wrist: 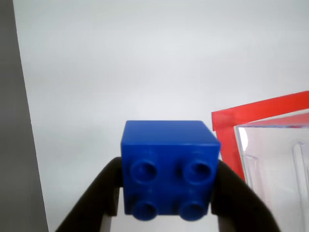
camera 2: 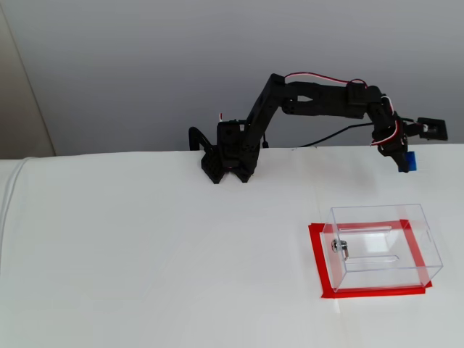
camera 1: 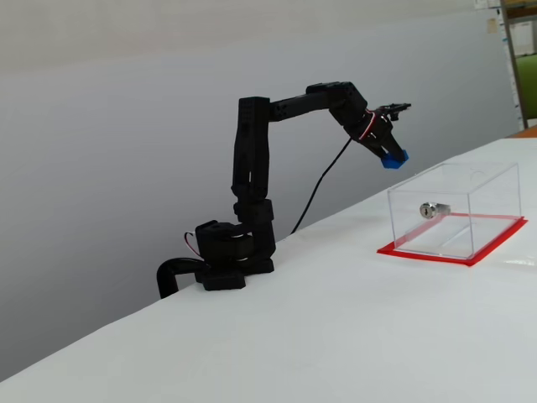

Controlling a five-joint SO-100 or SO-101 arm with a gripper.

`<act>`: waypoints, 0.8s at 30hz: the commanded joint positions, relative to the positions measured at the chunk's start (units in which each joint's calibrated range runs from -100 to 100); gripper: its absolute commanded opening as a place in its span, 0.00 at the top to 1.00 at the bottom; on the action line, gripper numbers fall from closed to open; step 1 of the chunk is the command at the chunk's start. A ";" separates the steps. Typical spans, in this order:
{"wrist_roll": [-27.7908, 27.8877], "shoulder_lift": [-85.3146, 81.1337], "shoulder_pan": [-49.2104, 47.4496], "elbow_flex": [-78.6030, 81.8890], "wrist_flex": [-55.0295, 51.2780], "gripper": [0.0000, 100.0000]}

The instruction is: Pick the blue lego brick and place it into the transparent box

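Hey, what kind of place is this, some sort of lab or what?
Probably a plain robot test bench in a lab or workroom. A small black arm stands on a bare white table against a blank grey wall, with only a clear box on a red base. Shelving shows at the far right edge of a fixed view.

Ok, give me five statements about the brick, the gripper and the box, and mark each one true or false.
1. The gripper holds the blue lego brick. True.
2. The brick lies inside the transparent box. False: it is up in the air, in the gripper.
3. A small silver metal piece sits at the box wall. True.
4. The box stands on a green outline. False: the red base rim is red.
5. The brick's studs face the wrist camera. True.
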State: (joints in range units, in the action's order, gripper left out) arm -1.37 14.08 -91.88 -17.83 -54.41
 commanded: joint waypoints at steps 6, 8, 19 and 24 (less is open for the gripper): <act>2.31 -8.95 1.20 -5.95 0.71 0.88; 2.31 -10.47 2.08 -5.86 0.71 0.88; 2.52 -20.06 10.66 -1.52 0.63 0.88; 2.52 -25.92 16.87 4.72 0.63 0.88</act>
State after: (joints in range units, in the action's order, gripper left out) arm 0.98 -5.54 -79.17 -14.30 -54.50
